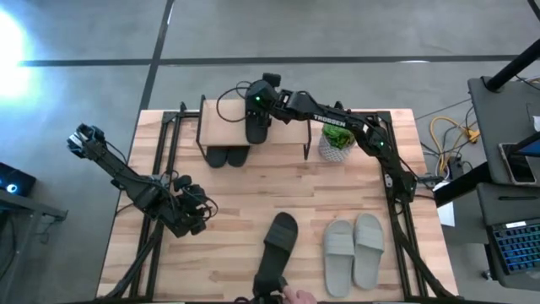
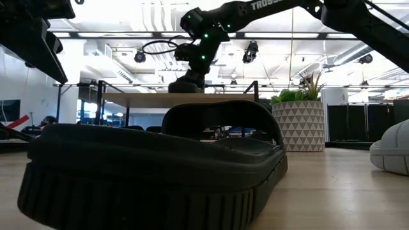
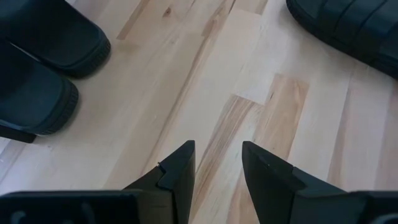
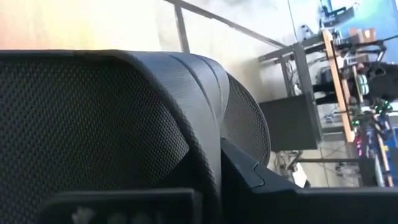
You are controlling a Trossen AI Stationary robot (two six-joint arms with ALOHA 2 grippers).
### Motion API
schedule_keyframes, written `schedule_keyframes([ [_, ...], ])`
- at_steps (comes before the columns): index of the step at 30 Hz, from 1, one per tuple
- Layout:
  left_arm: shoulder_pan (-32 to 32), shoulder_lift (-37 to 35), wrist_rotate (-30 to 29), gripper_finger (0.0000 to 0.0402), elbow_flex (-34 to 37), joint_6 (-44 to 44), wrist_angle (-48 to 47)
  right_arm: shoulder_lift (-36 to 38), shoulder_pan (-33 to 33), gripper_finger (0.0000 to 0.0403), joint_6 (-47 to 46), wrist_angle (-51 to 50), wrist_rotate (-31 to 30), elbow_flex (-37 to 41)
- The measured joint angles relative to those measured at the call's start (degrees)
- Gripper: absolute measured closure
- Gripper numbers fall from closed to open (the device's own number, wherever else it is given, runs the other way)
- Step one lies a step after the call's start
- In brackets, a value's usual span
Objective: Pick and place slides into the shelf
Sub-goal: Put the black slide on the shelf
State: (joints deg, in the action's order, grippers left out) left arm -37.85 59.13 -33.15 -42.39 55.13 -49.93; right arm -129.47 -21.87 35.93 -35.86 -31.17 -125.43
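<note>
My right gripper [image 1: 257, 105] reaches over the shelf [image 1: 287, 139] at the table's far side and is shut on a black slide [image 1: 257, 128] that lies on the shelf's plank top [image 2: 140, 99]. That slide fills the right wrist view [image 4: 93, 112]. Two more black slides [image 1: 228, 157] stand on the table under the shelf, their ends poking out toward the near side. A fourth black slide [image 1: 277, 241] lies flat near the near edge and looms in the low view [image 2: 160, 166]. The grey pair [image 1: 354, 247] lies to its right. My left gripper [image 3: 217, 162] hovers open over bare wood at the table's left. My right gripper comes at the black slide at a slant. One finger [image 4: 261, 180] lies against the slide's outer edge beside a mesh-textured surface [image 4: 186, 124]; the slide hides the other finger. The slide's sole [image 2: 188, 88] rests on the shelf's top plank.
A potted plant in a white patterned pot [image 1: 337, 139] stands just right of the shelf, under the right arm. A person's hand [image 1: 295, 295] shows at the near edge by the black slide. Bare tabletop [image 1: 253, 194] lies between the shelf and the near slides.
</note>
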Motion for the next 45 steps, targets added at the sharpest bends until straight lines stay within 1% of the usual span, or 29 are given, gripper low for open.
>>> schedule_keyframes([
  [10, 0.0, -0.02, 0.0, 0.0283, 0.12, 0.0, 0.0, 0.0, 0.53, 0.03, -0.71, -0.85, 1.39, 0.13],
  [18, 0.0, -0.02, 0.0, 0.0283, 0.32, -0.03, -0.02, 0.0, 1.53, 0.026, -4.34, -0.99, 1.06, 0.18],
  [24, 0.0, -0.02, 0.0, 0.0283, 0.44, -0.07, -0.05, 0.12, 3.87, 0.0225, -4.11, -2.75, 0.99, 0.18],
  [26, 0.0, -0.02, 0.0, 0.0283, 0.44, -0.38, -0.05, 0.22, 4.8, 0.0216, -2.11, -3.01, -1.37, 0.18],
  [28, 0.0, -0.02, 0.0, 0.0283, 0.36, -1.1, -0.05, 0.46, 5.64, 0.0209, -0.25, -3.63, -6.43, 0.18],
  [30, -0.01, -0.02, -0.02, 0.0283, 0.31, -1.51, -0.03, 1.29, 6.53, 0.0206, -0.84, -6.61, -9.81, 0.18],
  [33, -0.01, -0.02, -0.02, 0.0283, 0.33, -1.51, -0.02, 3.62, 8.44, 0.0205, -7.26, -11.82, -10.53, 0.2],
  [36, -0.02, -0.02, -0.02, 0.0283, 0.28, -1.53, -0.01, 6.3, 12.19, 0.0204, -15.58, -18.08, -12.12, 0.18],
  [38, 0.0, -0.02, -0.05, 0.0283, 0.24, -1.53, 0.0, 8.46, 15.88, 0.0204, -24.43, -23.36, -13.79, 0.18],
  [41, -0.01, -0.02, -0.04, 0.0283, 0.35, -1.55, -0.02, 11.88, 22.38, 0.0204, -38.08, -32.64, -14.56, 0.18],
  [45, 0.0, -0.02, -0.05, 0.0283, 0.25, -2.06, -0.01, 13.12, 31.95, 0.0204, -56.03, -41.91, -13.43, 0.53],
])
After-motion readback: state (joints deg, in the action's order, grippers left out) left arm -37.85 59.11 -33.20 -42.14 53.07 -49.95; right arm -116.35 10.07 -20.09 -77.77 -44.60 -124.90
